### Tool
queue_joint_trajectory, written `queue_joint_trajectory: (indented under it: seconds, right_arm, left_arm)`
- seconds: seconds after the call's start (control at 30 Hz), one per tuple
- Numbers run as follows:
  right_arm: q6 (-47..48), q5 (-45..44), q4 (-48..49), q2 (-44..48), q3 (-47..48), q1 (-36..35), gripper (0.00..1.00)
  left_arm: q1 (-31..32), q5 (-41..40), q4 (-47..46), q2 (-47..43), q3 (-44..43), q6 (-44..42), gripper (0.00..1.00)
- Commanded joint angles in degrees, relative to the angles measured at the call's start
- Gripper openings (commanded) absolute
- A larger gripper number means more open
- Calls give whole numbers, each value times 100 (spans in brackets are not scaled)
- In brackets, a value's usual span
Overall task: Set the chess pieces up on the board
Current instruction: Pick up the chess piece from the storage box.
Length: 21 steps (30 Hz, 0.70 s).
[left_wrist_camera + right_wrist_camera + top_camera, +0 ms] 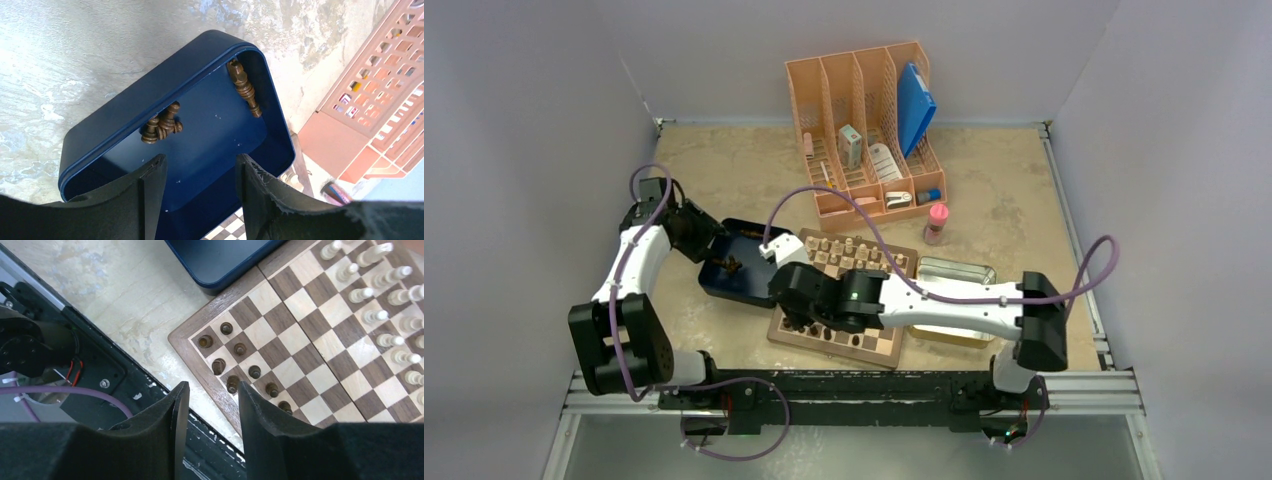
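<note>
Top view: you are looking at the board (879,345) lying mid-table, with the tray (724,290) just beside its left corner and a tin (959,272) by its right edge. An organizer (864,130) and a bottle (936,222) are standing behind it. The right arm is lying across the board's near half and hiding most of what is standing there. Only the pale pieces (854,250) along the far edge are showing clearly. The right gripper (792,312) is hanging over the near-left corner, and the left gripper (712,240) is hovering at the tray's far-left end. From here you cannot tell how wide either one is standing.

Right wrist view: this is filling the gap.
- Several dark pieces (240,348) are standing upright in two rows by the board's (182,337) near corner.
- The pale pieces (380,315) are lining the opposite side.
- The right gripper (212,430) is showing a narrow gap between its fingers (175,430), with nothing in it.
- The tray's corner (220,260) is just beside the board's rim.

Left wrist view: here you are seeing inside the tray (100,125) most closely.
- A small cluster of dark pieces (161,127) is lying against one wall.
- One more dark piece is lying on its side in a corner.
- The left gripper (200,190) is hovering above the tray floor, fingers (152,190) well parted and holding nothing, apart from every piece.
- A corner of the board (225,230) and the organizer (380,100) are peeking in at the frame's edges.
</note>
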<state>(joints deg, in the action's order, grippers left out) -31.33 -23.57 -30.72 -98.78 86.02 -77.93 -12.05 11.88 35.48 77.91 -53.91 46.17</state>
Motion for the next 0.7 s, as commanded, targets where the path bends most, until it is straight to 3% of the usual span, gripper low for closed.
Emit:
queue_joint_trajectory:
  seconds: [0.0,0.23,0.4,0.67]
  right_arm:
    - [-158,-389,703,788,-514,32,43]
    - [-149,-536,1390,1779,-1299,32,42]
    - [-145,-558,1509,2047,-1543,32,42]
    - [-29,-547,1653,2139,-1676,32,42]
  left_arm:
    - [-43,-252,-50,-108,-279,603,50]
    - [309,-630,-228,-125,-298,1161,41]
    - [811,-1606,763,-17,-609,1860,38]
    - [900,-1704,714,109,-286,1710,40]
